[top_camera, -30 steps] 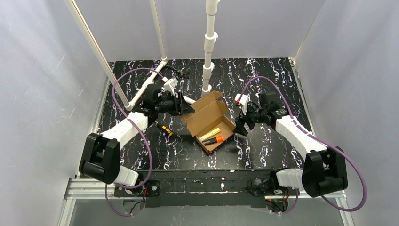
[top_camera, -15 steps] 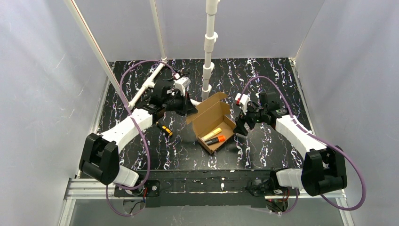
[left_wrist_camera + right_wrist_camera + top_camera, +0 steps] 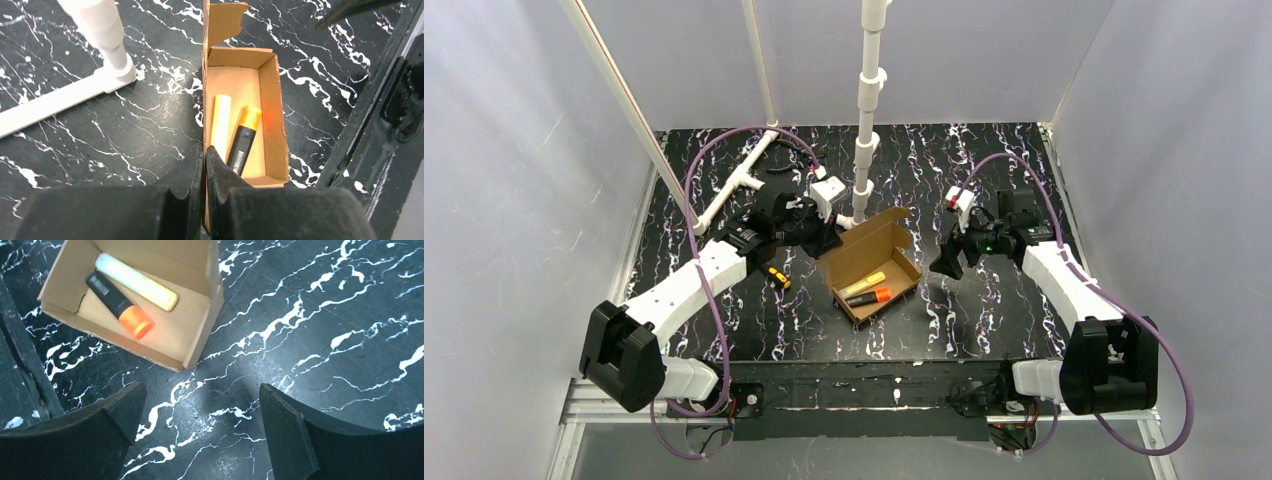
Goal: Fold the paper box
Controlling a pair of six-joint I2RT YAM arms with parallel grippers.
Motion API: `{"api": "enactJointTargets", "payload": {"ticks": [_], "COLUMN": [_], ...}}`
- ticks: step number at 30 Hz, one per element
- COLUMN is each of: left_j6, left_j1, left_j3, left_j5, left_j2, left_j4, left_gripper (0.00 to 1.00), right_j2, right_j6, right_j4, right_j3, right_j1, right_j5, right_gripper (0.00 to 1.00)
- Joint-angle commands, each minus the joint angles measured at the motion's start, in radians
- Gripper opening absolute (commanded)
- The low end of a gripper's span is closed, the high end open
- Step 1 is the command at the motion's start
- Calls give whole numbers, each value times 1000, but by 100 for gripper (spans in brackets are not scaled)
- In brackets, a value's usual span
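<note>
Left gripper (image 3: 205, 150) first: its two black fingers are pressed tight together, and the upright back panel of the paper box (image 3: 239, 90) runs straight into the seam between them, so this is a pinch on thin cardboard at the box's far-left corner. From the wrist camera that panel shows edge-on, standing tall, with a small tab (image 3: 224, 20) sticking up at its far end. The box sits mid-table on the black marbled table (image 3: 325, 340), tray formed, top open. Inside lie two markers side by side (they take up less than half of the floor): a pale yellow marker (image 3: 220, 125) along the pinched wall and a black marker with an orange cap (image 3: 241, 145) just beside it.

Over to the right gripper (image 3: 200, 427): fingers (image 3: 105, 425) spread wide, nothing between them, hanging above bare table just off the box's right-hand corner, not touching it. A white pipe post (image 3: 102, 30) stands behind the box, and a small yellow-and-black tool (image 3: 774, 275) lies on the table beneath the left arm.
</note>
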Motion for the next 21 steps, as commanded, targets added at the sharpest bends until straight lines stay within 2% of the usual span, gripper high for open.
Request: {"api": "enactJointTargets", "payload": {"ticks": [1,4,7,12,16,21], "left_j6": [141,185,220,261,273,262], "left_j1": [-26,-41,-52,-56,-58,-65], "left_j3": [74,102,110,101,108,134], "left_j5": [15,13,10,-5,-7,-1], "left_j2": [-15,6,16,21,45,73], "left_j4": [-37,-51,-54,-52,-49,-46], "left_gripper": [0,0,0,0,0,0], "right_j2": [-37,-43,-21,77,188,262], "right_j6": [83,271,388,566,675,663], "right_j4": [59,208,333,526,642,650], "right_j3": [35,-5,-43,-68,-47,-16], "right_j1": [-51,-73,-76,-75,-54,29], "right_j5": [-52,55,134,175,134,131], "right_gripper": [91,90,85,48,33,30]}}
